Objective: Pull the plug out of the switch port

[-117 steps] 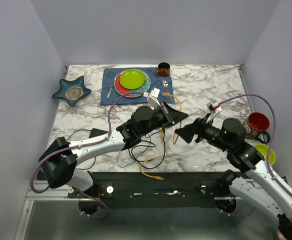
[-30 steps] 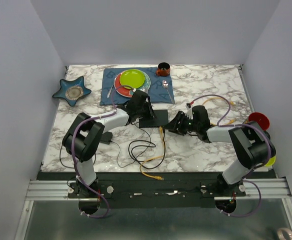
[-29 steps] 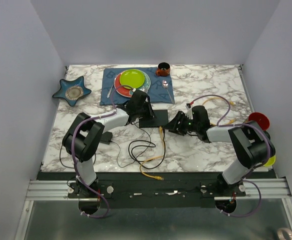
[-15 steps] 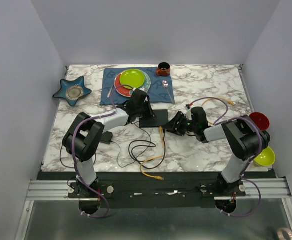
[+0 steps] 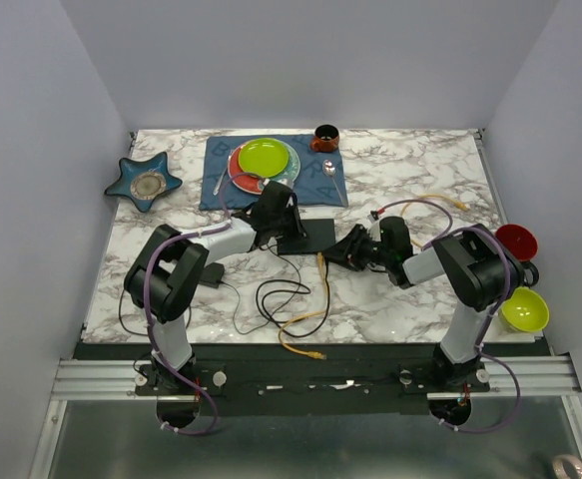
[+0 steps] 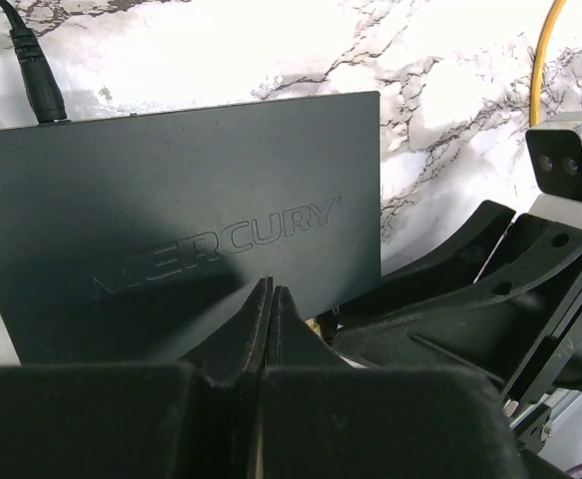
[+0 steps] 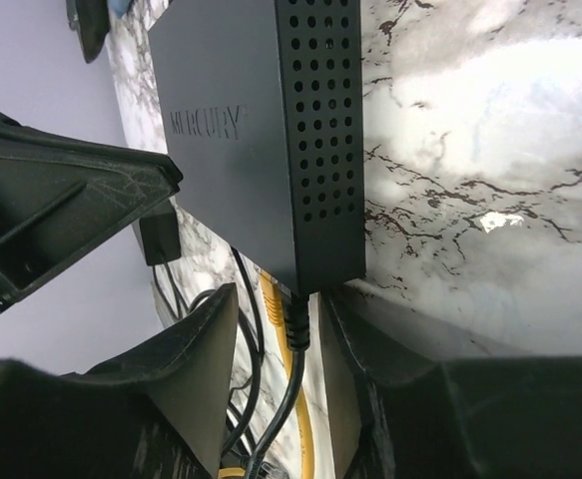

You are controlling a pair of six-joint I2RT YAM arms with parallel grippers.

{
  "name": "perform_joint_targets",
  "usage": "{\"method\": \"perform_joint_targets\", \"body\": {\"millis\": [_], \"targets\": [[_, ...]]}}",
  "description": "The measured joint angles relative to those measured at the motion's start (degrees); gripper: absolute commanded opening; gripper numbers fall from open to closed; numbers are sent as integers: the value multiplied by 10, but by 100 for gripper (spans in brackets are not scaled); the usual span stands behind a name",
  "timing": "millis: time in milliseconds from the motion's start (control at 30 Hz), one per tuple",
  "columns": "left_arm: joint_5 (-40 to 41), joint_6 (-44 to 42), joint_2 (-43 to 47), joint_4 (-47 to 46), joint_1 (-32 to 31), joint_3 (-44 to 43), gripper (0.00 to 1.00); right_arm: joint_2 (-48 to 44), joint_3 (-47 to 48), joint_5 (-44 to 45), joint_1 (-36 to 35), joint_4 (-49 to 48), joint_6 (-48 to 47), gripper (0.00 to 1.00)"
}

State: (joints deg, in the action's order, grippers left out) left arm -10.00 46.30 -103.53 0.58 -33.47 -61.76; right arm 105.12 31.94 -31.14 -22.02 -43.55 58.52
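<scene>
The switch (image 5: 310, 238) is a flat matte-black box at mid-table, marked MERCURY in the left wrist view (image 6: 171, 190) and the right wrist view (image 7: 261, 110). My left gripper (image 5: 289, 224) is shut and empty, its tips (image 6: 269, 291) resting on the switch's top. My right gripper (image 5: 339, 255) is open at the switch's near edge. Its fingers straddle a black plug (image 7: 297, 311) and a yellow plug (image 7: 274, 296) that both sit in the ports (image 7: 279, 321). The fingers do not touch either plug. A black power plug (image 6: 33, 85) sits in the far edge.
A green plate (image 5: 264, 158) lies on a blue mat with a brown cup (image 5: 325, 137) behind. A star dish (image 5: 144, 182) is far left. A red bowl (image 5: 515, 240) and a yellow-green bowl (image 5: 524, 309) are right. A power brick (image 5: 211, 274) and loose cables (image 5: 300, 324) lie in front.
My right arm has folded in and its gripper has edged left onto the plugs at the switch's near edge. The yellow-green bowl has stayed in view. My left gripper has stayed on the switch.
</scene>
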Motion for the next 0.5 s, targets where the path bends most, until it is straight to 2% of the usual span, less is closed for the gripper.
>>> {"method": "perform_joint_targets", "body": {"millis": [200, 500], "targets": [[0, 0, -5, 0, 0, 3, 0, 7, -16, 6, 0, -32, 24, 37], [0, 0, -5, 8, 0, 7, 0, 19, -26, 14, 0, -65, 56, 37]]}}
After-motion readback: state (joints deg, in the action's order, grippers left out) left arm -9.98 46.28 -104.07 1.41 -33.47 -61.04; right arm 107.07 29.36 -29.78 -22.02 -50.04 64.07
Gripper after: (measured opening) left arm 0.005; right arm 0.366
